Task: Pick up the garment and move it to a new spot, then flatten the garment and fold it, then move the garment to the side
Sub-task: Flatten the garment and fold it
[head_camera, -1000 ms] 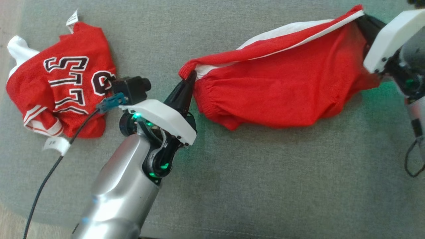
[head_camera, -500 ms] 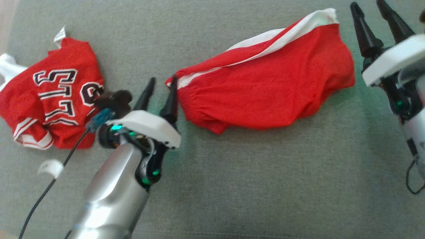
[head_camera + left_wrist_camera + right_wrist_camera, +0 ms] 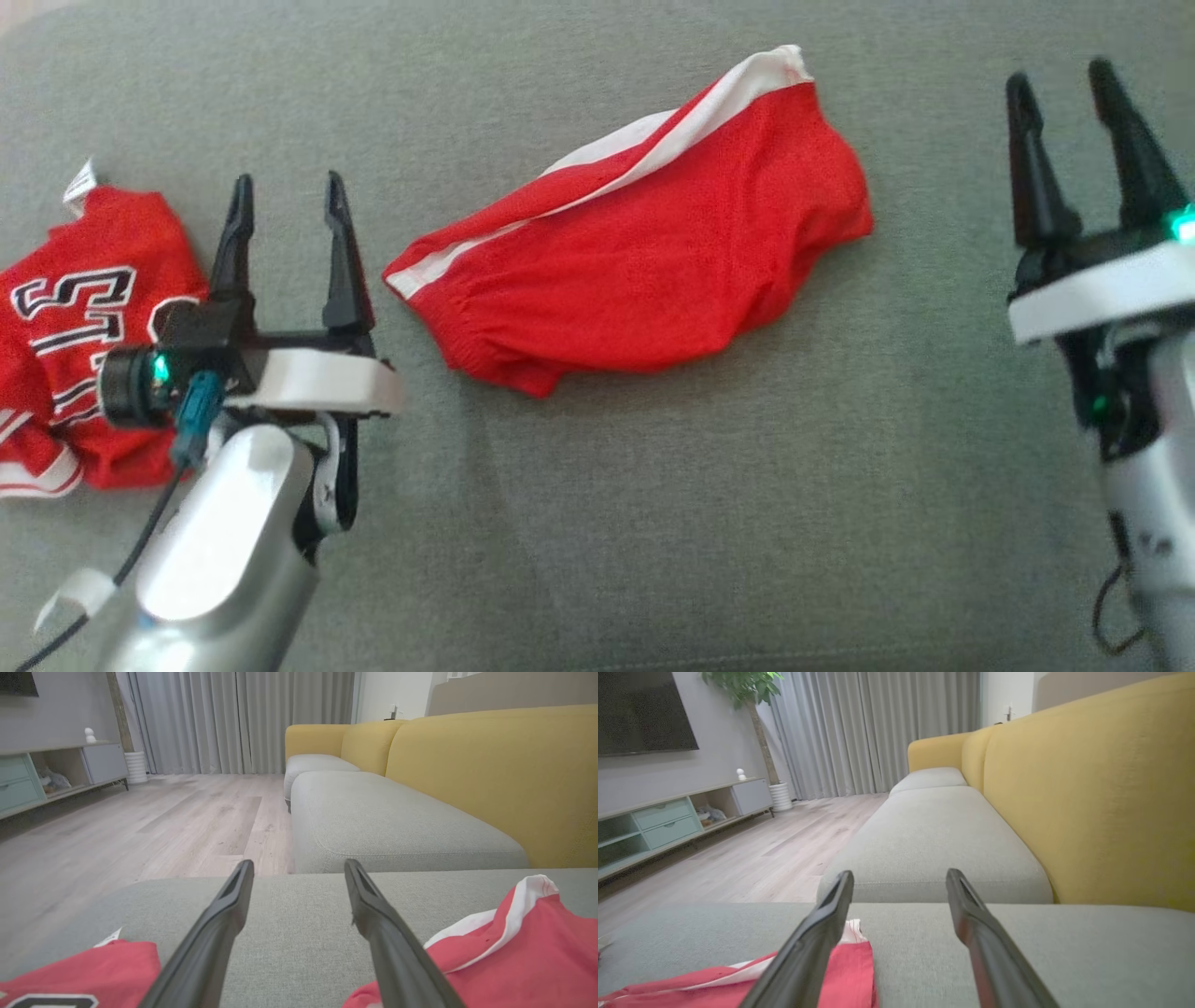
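A grey fabric seat cushion [image 3: 653, 523] of a sofa with yellow backrests [image 3: 490, 774] bears the work. Beyond it lie a pale wood floor [image 3: 140, 826], grey curtains [image 3: 233, 718], a dark television screen [image 3: 640, 711] and a low cabinet [image 3: 668, 821] with teal drawers. One open cabinet compartment holds small things too blurred to name. A white ribbed pot [image 3: 781, 797] beside the cabinet holds a leafy tree [image 3: 742, 686].

The red shorts [image 3: 644, 271], with a white side stripe, lie loosely bunched on the cushion between the two grippers, in the grip of neither. The left gripper [image 3: 288, 182] has its fingers spread, just beside the shorts' gathered end. The right gripper [image 3: 1061, 77], likewise spread, stands well apart from the other end. A red jersey [image 3: 65, 373] with lettering lies crumpled at the left, partly behind the left gripper.
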Available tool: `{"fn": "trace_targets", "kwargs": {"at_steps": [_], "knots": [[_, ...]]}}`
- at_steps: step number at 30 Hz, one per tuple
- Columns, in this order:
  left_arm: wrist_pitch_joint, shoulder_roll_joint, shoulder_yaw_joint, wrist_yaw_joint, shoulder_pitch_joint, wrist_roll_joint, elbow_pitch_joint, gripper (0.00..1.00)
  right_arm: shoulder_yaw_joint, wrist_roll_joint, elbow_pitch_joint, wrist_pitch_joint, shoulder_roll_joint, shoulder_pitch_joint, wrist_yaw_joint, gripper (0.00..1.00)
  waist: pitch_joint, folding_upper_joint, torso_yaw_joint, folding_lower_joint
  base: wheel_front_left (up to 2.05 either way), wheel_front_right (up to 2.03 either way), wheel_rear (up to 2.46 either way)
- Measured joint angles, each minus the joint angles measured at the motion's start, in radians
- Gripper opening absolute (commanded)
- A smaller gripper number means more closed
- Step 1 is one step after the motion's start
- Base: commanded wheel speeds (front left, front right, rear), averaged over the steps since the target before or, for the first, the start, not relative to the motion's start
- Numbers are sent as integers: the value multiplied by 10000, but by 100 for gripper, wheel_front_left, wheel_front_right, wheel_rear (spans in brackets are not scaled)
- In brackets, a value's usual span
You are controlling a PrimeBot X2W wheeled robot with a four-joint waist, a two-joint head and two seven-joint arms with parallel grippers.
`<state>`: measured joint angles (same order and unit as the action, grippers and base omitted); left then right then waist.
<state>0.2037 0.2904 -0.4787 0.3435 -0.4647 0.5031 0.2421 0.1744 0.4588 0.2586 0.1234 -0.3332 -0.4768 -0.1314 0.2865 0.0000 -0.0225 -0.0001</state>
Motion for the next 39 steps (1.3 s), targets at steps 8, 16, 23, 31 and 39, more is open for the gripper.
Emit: {"fn": "trace_targets", "kwargs": {"at_steps": [8, 16, 23, 31, 39], "knots": [[-533, 639, -33, 800, 970, -424, -884, 100, -865, -911, -2380, -1340, 1108, 2374, 0, 100, -173, 0, -289, 0, 0, 0, 0], [-1068, 920, -61, 980, 1697, -407, -1162, 100, -1179, -1325, -3576, -2140, 1559, 3578, 0, 100, -287, 0, -349, 1, 0, 0, 0], [-1149, 928, -71, 984, 1868, -343, -1221, 100, -1331, -1436, -3894, -2435, 1641, 3765, 0, 100, -360, 0, -341, 1, 0, 0, 0], [-1158, 932, -77, 978, 1865, -186, -1227, 100, -1432, -1459, -3973, -2579, 1662, 3861, 0, 100, -386, 0, -335, 1, 0, 0, 0], [-1147, 890, -293, 953, 1796, -188, -1221, 100, -1488, -1521, -3737, -2968, 1534, 3803, 0, 100, -187, 0, -89, 1, 0, 0, 0]]}}
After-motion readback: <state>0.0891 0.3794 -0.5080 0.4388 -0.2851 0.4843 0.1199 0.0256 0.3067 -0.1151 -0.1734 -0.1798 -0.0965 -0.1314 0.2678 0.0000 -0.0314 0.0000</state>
